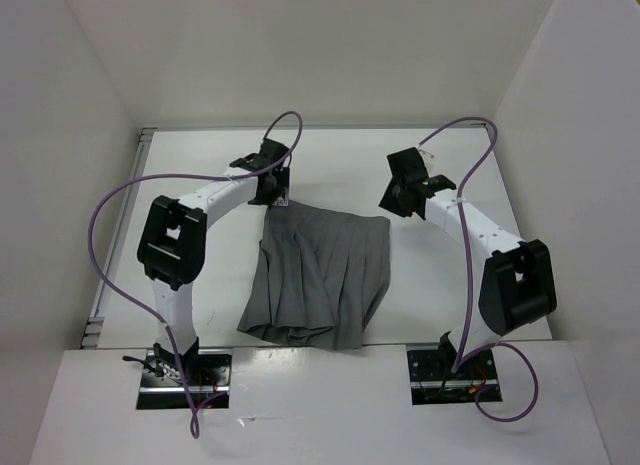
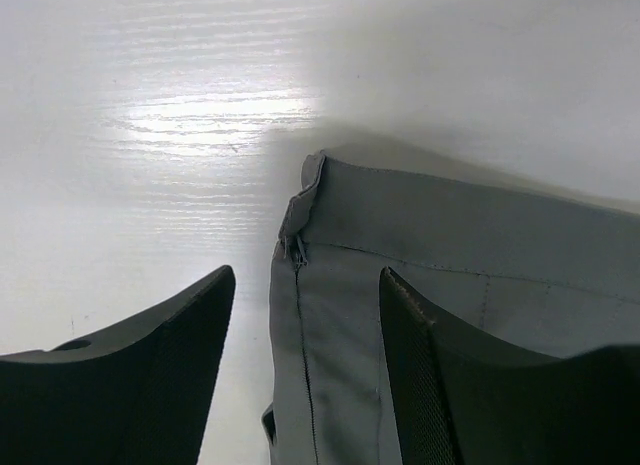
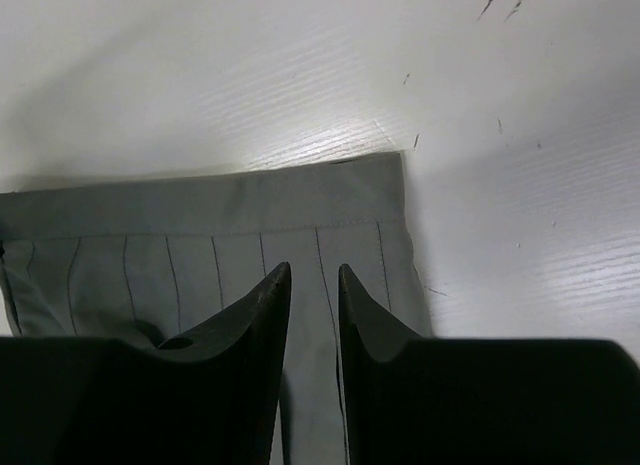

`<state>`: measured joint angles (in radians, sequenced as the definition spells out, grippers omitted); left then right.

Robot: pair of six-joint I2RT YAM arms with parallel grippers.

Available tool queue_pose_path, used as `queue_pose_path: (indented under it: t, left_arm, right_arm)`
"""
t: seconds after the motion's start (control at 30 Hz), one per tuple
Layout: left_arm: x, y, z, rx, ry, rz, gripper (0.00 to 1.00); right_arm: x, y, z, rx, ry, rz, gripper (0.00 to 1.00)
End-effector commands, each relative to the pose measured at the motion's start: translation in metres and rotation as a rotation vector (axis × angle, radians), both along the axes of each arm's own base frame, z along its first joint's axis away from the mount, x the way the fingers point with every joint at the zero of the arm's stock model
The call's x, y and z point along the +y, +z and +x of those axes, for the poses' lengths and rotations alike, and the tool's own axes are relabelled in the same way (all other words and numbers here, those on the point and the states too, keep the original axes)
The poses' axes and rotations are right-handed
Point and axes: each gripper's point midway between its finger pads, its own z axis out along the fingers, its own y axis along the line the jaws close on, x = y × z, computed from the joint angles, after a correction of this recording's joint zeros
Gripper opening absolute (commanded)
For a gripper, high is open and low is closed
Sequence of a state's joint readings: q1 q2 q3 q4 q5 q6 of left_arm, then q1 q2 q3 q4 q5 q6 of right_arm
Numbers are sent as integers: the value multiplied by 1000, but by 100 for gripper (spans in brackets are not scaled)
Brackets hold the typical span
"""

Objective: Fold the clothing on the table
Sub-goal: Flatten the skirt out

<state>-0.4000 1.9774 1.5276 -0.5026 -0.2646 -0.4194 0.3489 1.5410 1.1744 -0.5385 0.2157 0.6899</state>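
The clothing lies spread on the table, waistband at the far side. The left gripper stands wide astride one waistband corner. The right gripper, jaws narrowly parted, hangs over the other corner, apparently gripping nothing.

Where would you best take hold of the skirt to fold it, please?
Grip the skirt by its waistband, at the two far corners, from above: that edge lies flat and straight, and bare table beside each corner leaves room to straddle it.
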Motion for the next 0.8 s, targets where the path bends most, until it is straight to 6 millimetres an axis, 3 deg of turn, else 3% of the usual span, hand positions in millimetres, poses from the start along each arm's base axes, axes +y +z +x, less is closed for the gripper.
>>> queue_pose_path:
  t: [0.0,0.17,0.4,0.57,0.6,0.63,0.67,0.77]
  left_arm:
    - [4,-7,0,22,-9,45,66]
    - [-2,-22,-1,46,-23,47,61]
    - [-16,-33,-5,84,-64,-13,31]
    - [-24,-41,-8,110,-107,-45,19]
    - [-26,-41,-9,113,-112,-52,13]
    - [-25,-41,-9,113,-119,-47,0]
    - [-25,-41,-9,113,-119,-47,0]
    - [-45,-15,-8,78,-219,-134,0]
  right_arm:
    - [-2,15,3,-53,-3,14,31]
    - [0,15,3,-50,2,21,31]
    - [0,11,1,-41,-5,24,31]
    - [-1,8,-1,-33,-5,21,31]
    - [-1,11,-1,-41,-5,24,31]
    - [-4,11,0,-41,-20,30,31]
    - [-5,8,-2,-33,-21,27,31]
    - [-7,11,-2,-44,-26,23,31]
